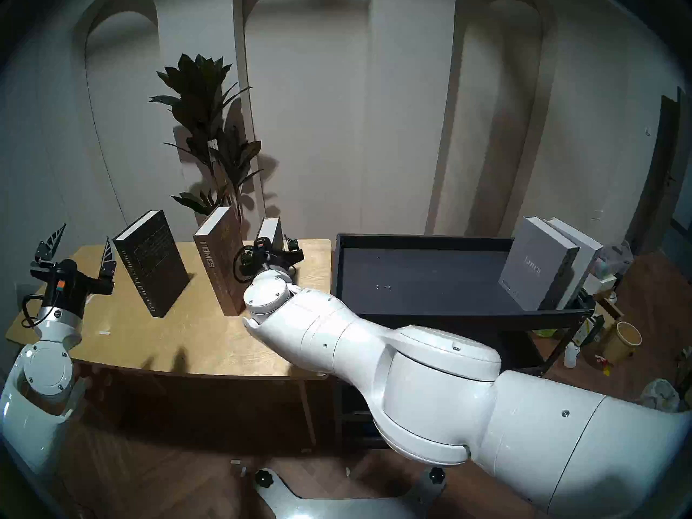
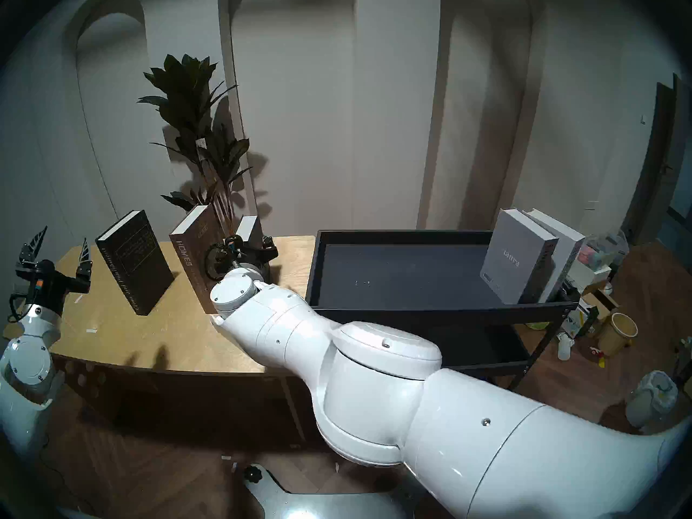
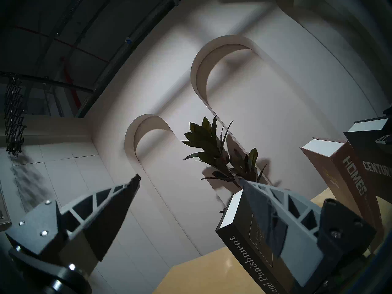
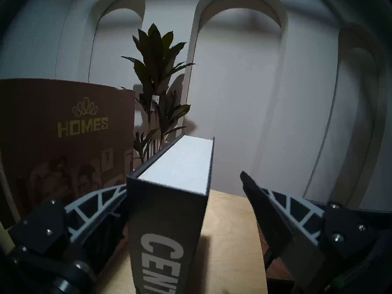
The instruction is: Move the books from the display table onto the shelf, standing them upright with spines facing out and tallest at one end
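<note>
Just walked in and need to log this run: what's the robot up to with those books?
It is moving books from the display table to the black shelf. Two already stand there: the grey book and a white one. The open right gripper straddles CENTURY without clamping it. HOMES and Crime and Punishment wait upright. The left gripper hovers open.

We face a pale wall [image 1: 393, 132] with 3 arched niches, a dark leafy plant [image 1: 209, 132], herringbone wood floor [image 1: 655, 282], dim light, clutter at right.

Showroom: arched wall niches [image 1: 120, 95], potted plant [image 1: 209, 132]
</note>
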`<state>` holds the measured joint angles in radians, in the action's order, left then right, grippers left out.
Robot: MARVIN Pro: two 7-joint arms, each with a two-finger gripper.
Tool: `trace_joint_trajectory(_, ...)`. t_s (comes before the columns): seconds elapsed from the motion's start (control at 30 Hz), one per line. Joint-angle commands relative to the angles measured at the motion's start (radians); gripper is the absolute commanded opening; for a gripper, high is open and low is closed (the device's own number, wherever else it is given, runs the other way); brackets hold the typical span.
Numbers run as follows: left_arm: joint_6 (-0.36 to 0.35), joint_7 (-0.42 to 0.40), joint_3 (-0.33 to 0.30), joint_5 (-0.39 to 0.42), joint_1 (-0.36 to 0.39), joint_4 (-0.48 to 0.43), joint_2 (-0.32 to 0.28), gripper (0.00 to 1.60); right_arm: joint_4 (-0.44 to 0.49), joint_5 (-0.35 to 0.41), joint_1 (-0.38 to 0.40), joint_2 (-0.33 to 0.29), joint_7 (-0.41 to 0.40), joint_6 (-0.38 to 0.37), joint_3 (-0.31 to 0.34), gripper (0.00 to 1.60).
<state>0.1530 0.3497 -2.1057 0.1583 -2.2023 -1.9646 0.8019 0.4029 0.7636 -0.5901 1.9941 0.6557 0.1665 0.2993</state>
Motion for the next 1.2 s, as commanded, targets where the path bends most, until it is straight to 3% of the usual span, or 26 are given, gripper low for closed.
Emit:
trace_joint_trajectory(0.0, 0.004, 0.002, -0.013, -0.002, 0.004, -0.010, -0.003, 1.60, 0.001, -0.003, -0.004, 0.013, 0.024, 0.041, -0.013, 1.24)
trace_joint_trajectory(0.03, 0.004, 0.002, -0.013, -0.002, 0.004, -0.010, -0.003, 1.60, 0.000, -0.002, -0.005, 0.013, 0.026, 0.045, -0.015, 0.85)
trace_joint_trajectory(0.07, 0.004, 0.002, -0.013, -0.002, 0.004, -0.010, -0.003, 1.60, -0.002, -0.001, -0.006, 0.013, 0.029, 0.049, -0.017, 0.73)
trace_joint_trajectory(0.1, 0.004, 0.002, -0.014, -0.002, 0.004, -0.010, -0.003, 1.60, -0.004, 0.000, -0.007, 0.013, 0.032, 0.053, -0.019, 0.26)
trace_joint_trajectory(0.13, 0.004, 0.002, -0.014, -0.002, 0.003, -0.010, -0.003, 1.60, -0.005, 0.000, -0.007, 0.013, 0.035, 0.058, -0.021, 0.00)
trace_joint_trajectory(0.43, 0.004, 0.001, -0.015, -0.002, 0.002, -0.011, -0.003, 1.60, -0.028, -0.004, -0.003, 0.013, 0.074, 0.121, -0.037, 0.00)
trace_joint_trajectory(0.67, 0.004, 0.001, -0.015, -0.002, 0.003, -0.011, -0.003, 1.60, -0.017, -0.011, 0.042, 0.013, 0.118, 0.183, -0.027, 0.00)
trace_joint_trajectory(0.97, 0.004, 0.002, -0.013, -0.002, 0.004, -0.010, -0.003, 1.60, 0.070, -0.028, 0.113, 0.010, 0.189, 0.255, -0.002, 0.00)
trace_joint_trajectory(1.17, 0.003, 0.002, -0.012, -0.002, 0.005, -0.009, -0.003, 1.60, 0.151, -0.054, 0.156, -0.032, 0.255, 0.298, 0.015, 0.00)
